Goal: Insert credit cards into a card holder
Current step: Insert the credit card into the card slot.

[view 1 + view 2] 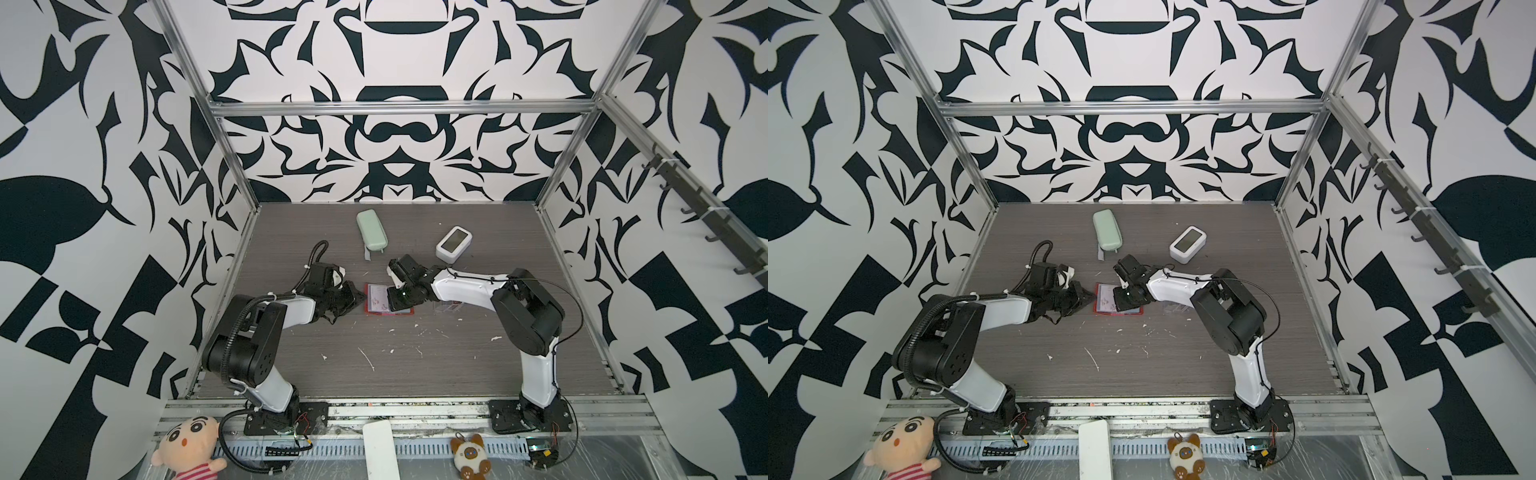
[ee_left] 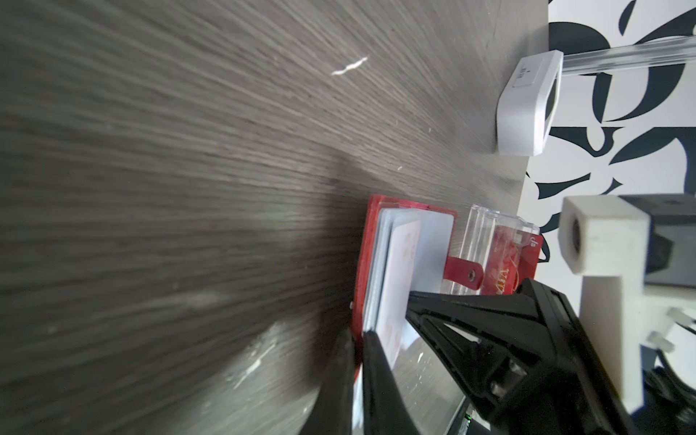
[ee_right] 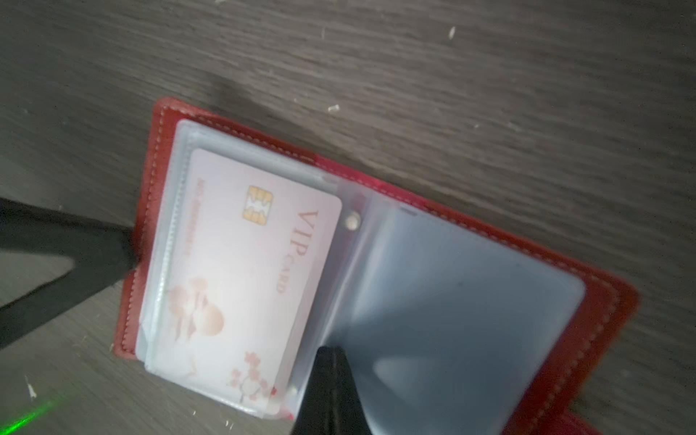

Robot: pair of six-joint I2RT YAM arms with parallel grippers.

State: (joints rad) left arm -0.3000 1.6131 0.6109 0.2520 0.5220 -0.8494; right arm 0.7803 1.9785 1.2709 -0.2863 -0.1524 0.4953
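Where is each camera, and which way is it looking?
Top views: high above the arm bases, facing down and forward at the table and patterned wall; left arm and right arm show whole.
Left wrist: on the left arm, looking along its jaws at the card holder edge-on, clear stand and white screen box beyond.
Right wrist: on the right arm, looking down onto the open card holder and pink VIP card; its shut jaws show.
Shared: all four show the card holder.
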